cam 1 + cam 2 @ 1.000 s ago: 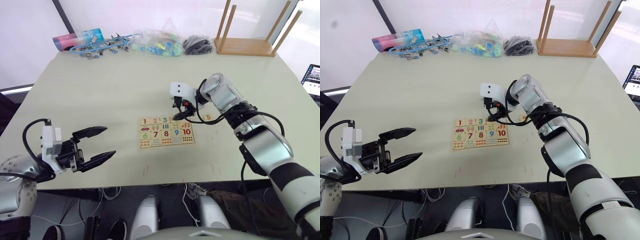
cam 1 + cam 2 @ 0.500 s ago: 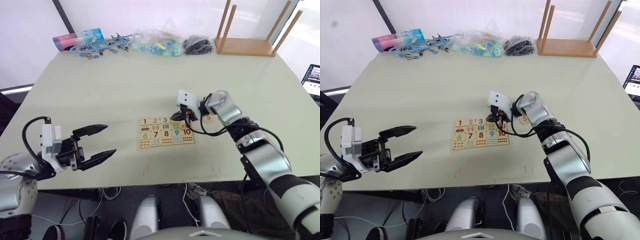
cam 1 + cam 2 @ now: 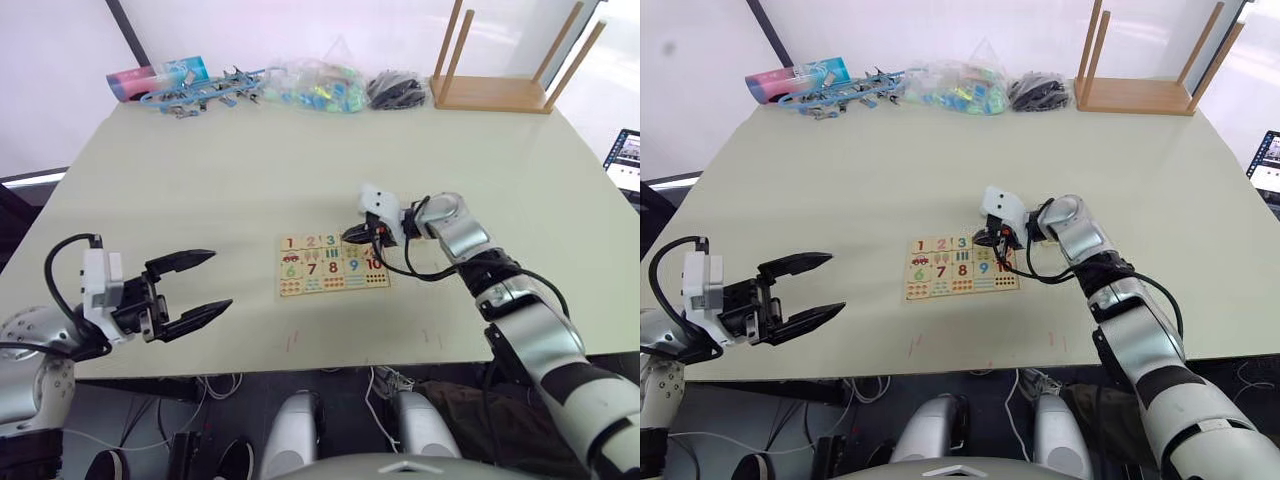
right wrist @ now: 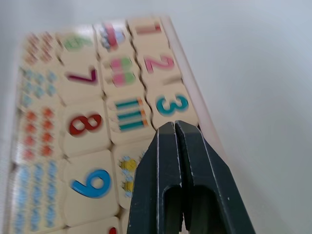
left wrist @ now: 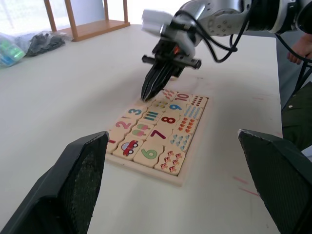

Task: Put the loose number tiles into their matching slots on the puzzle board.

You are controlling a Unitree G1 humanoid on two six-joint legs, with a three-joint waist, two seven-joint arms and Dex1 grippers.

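The puzzle board [image 3: 333, 265] lies flat in the middle of the table. Number tiles 1 [image 4: 148, 28], 2 [image 4: 163, 62] and 3 [image 4: 176, 103] sit in the slots along its top edge. My right gripper [image 3: 350, 235] is shut with nothing showing between its fingers. Its tips [image 5: 146, 95] rest on the top row just past the 3, covering the slot there. My left gripper [image 3: 220, 282] hangs open and empty near the front left edge, well clear of the board. No loose tile shows on the table; my right arm hides the spot beside the board.
A wooden rack with upright dowels [image 3: 500, 85] stands at the back right. A clear bag of coloured bits [image 3: 320, 85], blue items [image 3: 200, 90] and a black bundle [image 3: 398, 90] line the back edge. A laptop [image 3: 625, 160] shows at the right.
My right wrist has dropped lower and swung right while its shut tips stayed on the board's top row. A loose 5 tile right of the board is now behind my arm. Left gripper unchanged.
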